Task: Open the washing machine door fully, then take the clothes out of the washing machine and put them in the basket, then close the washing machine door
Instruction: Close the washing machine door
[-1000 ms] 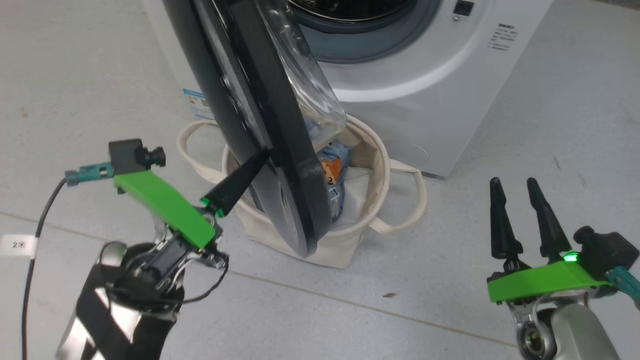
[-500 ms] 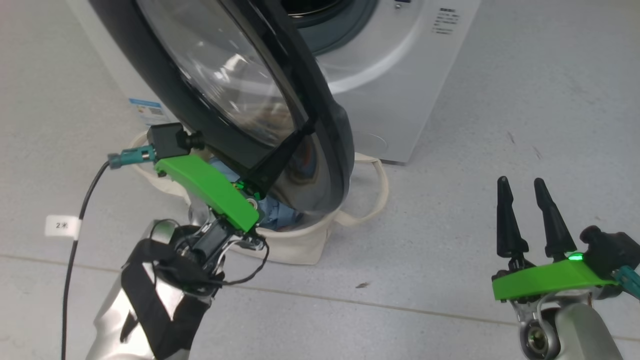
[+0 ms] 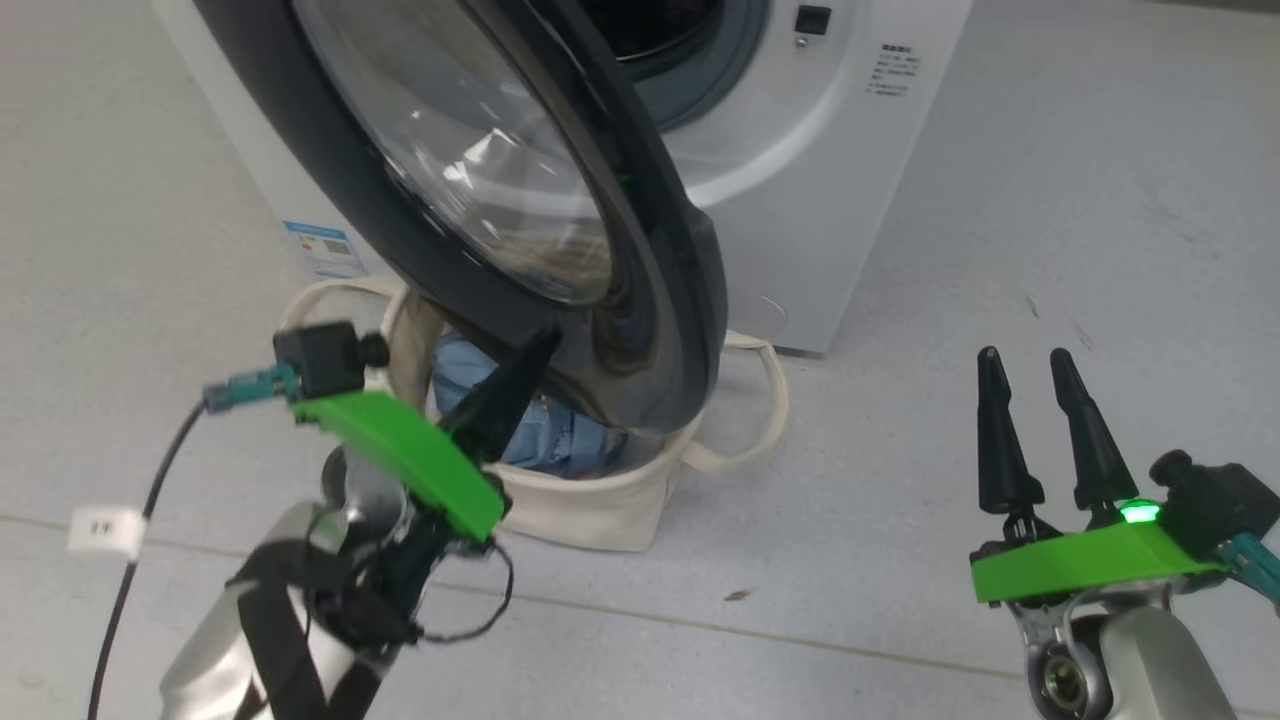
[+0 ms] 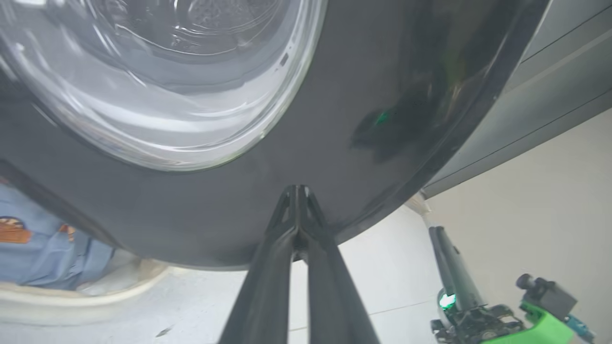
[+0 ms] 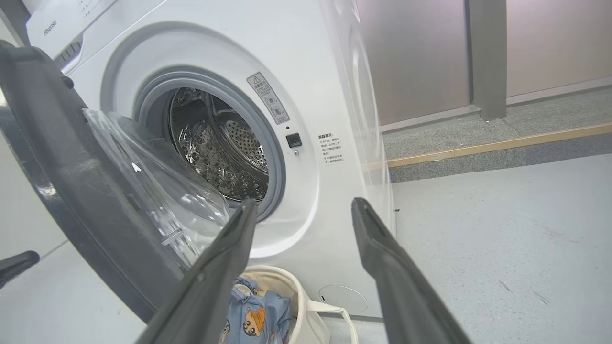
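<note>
Although the washing machine door (image 3: 470,170) stood partly swung out from the washing machine (image 3: 830,180), the drum (image 5: 215,157) behind it looked bare of laundry in the right wrist view. The clothes (image 3: 560,440) lay in the basket (image 3: 590,505) on the floor (image 3: 1000,200), directly under the door's lower edge. Closing the door was therefore judged to be the step in hand.

The left gripper (image 3: 540,345) had its fingers pressed together into one point and held nothing. Its tip was set at the black rim (image 4: 358,95) on the door's outer face, below the glass bowl (image 4: 158,71). Contact appeared likely but could not be confirmed. The right gripper (image 3: 1024,355) had its fingers spread and empty, well apart from the door.

The door was assessed as rigid, hinged and fairly heavy. Its glossy rim was considered slippery, so a pushing finger might skate sideways. The glass bowl was thought unsuitable for point loading. The recommended contact was a flat push on the rim near the free edge, away from the hinge, with a firm last push probably needed to seat it. The soft basket below was noted as a possible snag.
</note>
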Available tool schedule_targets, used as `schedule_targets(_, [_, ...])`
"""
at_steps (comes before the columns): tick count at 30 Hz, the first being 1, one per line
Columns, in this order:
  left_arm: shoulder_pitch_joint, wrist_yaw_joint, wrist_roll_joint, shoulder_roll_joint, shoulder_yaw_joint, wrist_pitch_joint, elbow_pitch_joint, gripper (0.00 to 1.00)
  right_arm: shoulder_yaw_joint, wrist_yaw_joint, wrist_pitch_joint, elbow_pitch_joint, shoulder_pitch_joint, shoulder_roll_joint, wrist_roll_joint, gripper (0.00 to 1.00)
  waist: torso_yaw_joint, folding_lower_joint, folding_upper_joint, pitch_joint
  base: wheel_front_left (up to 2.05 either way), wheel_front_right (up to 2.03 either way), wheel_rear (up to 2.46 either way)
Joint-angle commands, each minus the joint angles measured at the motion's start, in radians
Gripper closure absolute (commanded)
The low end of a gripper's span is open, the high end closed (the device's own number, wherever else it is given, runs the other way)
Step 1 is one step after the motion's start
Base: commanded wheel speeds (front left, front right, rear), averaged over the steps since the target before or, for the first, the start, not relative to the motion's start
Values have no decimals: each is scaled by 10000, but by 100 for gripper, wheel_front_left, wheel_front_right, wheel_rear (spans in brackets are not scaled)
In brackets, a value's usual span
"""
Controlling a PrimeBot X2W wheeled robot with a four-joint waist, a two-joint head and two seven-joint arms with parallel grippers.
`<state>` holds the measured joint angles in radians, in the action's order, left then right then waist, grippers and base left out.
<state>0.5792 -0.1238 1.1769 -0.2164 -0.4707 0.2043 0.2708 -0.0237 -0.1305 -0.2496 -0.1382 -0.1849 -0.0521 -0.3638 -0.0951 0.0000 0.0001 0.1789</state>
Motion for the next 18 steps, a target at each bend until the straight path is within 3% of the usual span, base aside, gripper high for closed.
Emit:
schedule_targets(1, [47,-68,-351,-461,192,-322,-200,100,-296,-2,-122,435,-30,18,-30,0,189,0,-1,-165,0,0,0])
schedule_targets(4, [-227,-63,-1104,-889,107,-1092,65,100,-459,-2,-122,645,47,18,-45,0,389,0,-1,-340,0,0,0])
schedule_targets(8, [-712,321,-2103,-1381,387,-2485,191,100,-817,-2,-122,879,167,18,-165,0,631,0,-1,-588,0,0,0])
schedule_targets(13, [-1548,1314,-3402,-1961,694,-4055,118,100,-1118,-2,-122,1139,302,18,-5,0,958,0,-1,-805,0,0,0])
schedule_targets(17, [-2222,2026,-4311,-2043,1035,-4574,-238,100,-1268,-2,-122,1390,453,18,13,0,1240,0,-1,-862,0,0,0])
schedule_targets(18, [-2405,2207,-4548,-2003,1166,-4618,-329,93,-1300,-2,-122,1439,518,18,-3,0,1309,0,-1,-885,0,0,0])
